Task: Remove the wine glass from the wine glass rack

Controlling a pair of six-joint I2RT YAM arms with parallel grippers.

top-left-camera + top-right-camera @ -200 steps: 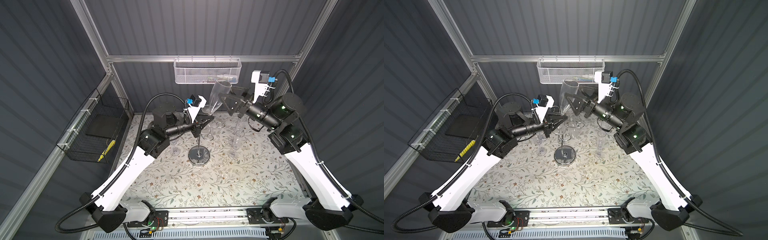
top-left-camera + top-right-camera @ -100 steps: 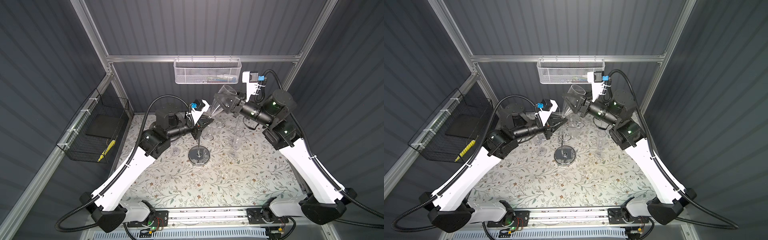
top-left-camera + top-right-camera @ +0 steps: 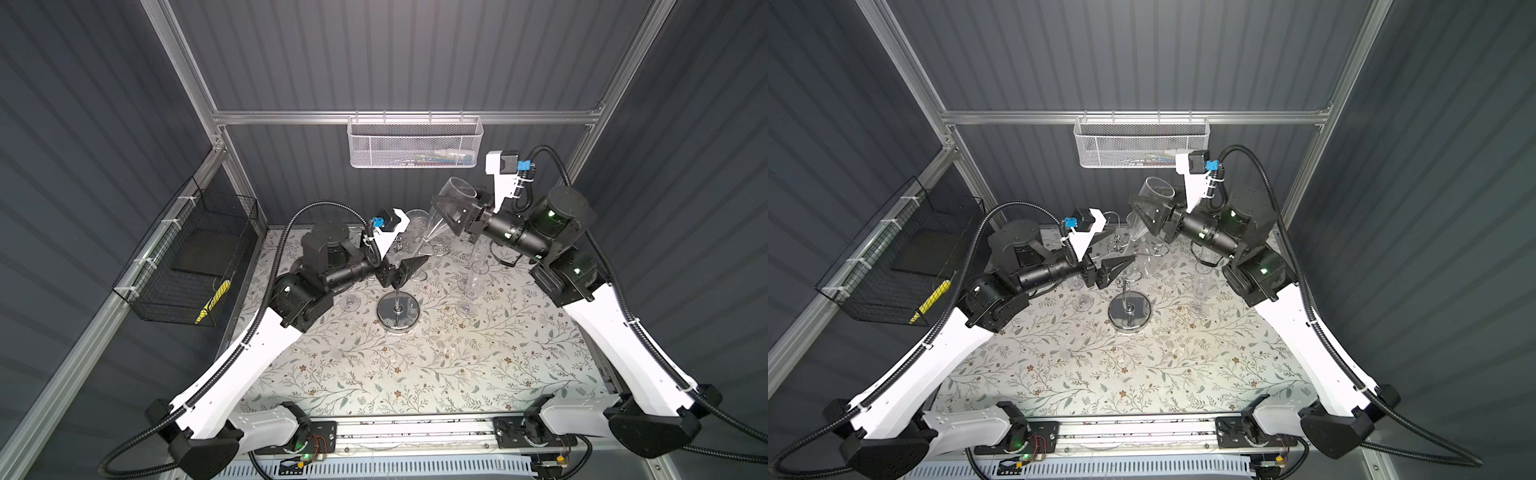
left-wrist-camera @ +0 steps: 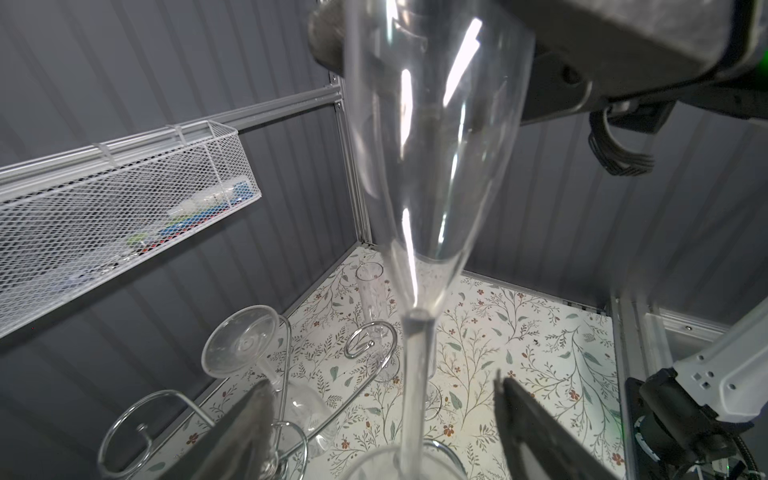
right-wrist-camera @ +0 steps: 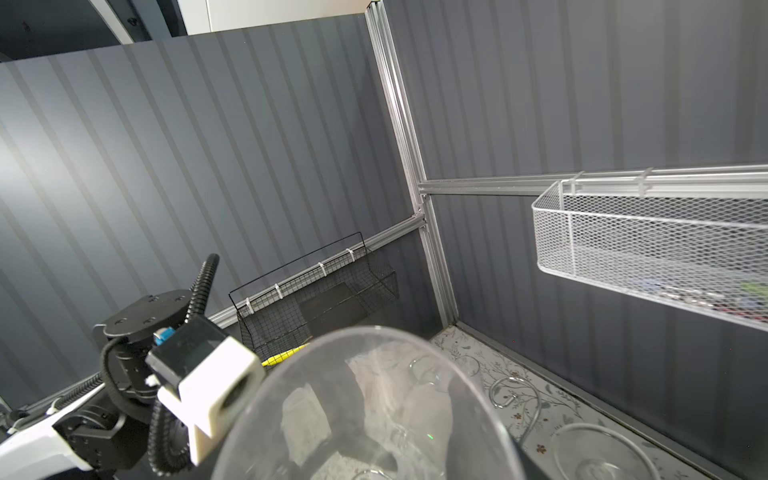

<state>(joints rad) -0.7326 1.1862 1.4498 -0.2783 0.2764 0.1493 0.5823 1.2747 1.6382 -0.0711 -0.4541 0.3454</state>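
The wine glass (image 3: pixel 446 203) (image 3: pixel 1152 199) is a tall clear flute, tilted, with its rim up and to the right. My right gripper (image 3: pixel 453 210) (image 3: pixel 1150 214) is shut on its bowl, whose rim (image 5: pixel 365 399) fills the right wrist view. Its stem (image 4: pixel 415 374) runs down between my left gripper's (image 4: pixel 382 415) (image 3: pixel 405 268) fingers (image 4: pixel 249 424), which stand open and clear of it. The wine glass rack (image 3: pixel 398 311) (image 3: pixel 1129 311) is chrome, with a disc base and curled arms (image 4: pixel 370 345). Whether the glass's foot is clear of the rack I cannot tell.
Another glass (image 4: pixel 249 345) hangs upside down on the rack. Clear glasses (image 3: pixel 473 278) (image 3: pixel 349 301) stand on the floral cloth either side. A white mesh basket (image 3: pixel 415 145) hangs on the back wall, a black wire basket (image 3: pixel 191 266) on the left wall.
My right gripper came in from the right and shut on the glass's bowl. My left gripper, shut on the stem before, has opened.
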